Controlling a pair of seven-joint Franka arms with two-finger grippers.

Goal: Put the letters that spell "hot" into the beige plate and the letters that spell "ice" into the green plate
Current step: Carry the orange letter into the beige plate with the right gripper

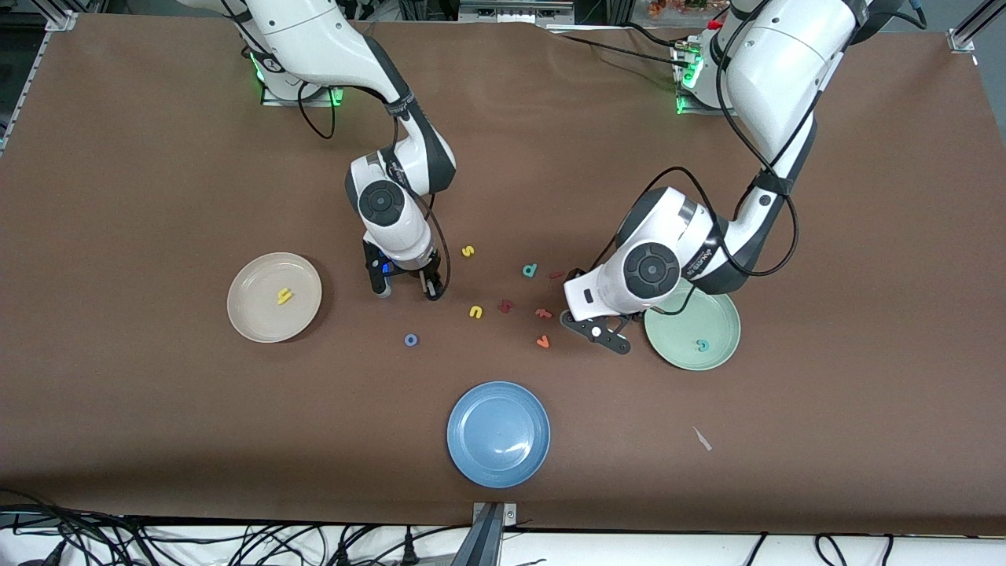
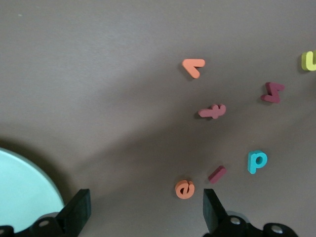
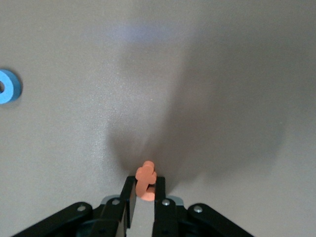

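My right gripper (image 3: 144, 186) is shut on the orange t (image 3: 146, 177), which stands up between its pads just above the brown table; in the front view this gripper (image 1: 409, 291) hangs between the beige plate (image 1: 251, 322) and the loose letters. The yellow h (image 1: 284, 296) lies in the beige plate. The blue o (image 1: 411, 339) (image 3: 7, 86) lies on the table nearby. My left gripper (image 1: 596, 333) (image 2: 145, 212) is open beside the green plate (image 1: 676, 354), which holds the teal c (image 1: 702, 344). The orange e (image 2: 184, 189) lies close to one left fingertip, with the dark red i (image 2: 217, 174) beside it.
A blue plate (image 1: 498, 432) sits nearest the front camera. Loose on the table are a teal d (image 1: 530, 270), a yellow s (image 1: 468, 251), a yellow u (image 1: 475, 312), a chunky dark red letter (image 1: 505, 306) and two more orange-red letters (image 1: 542, 314) (image 1: 542, 341).
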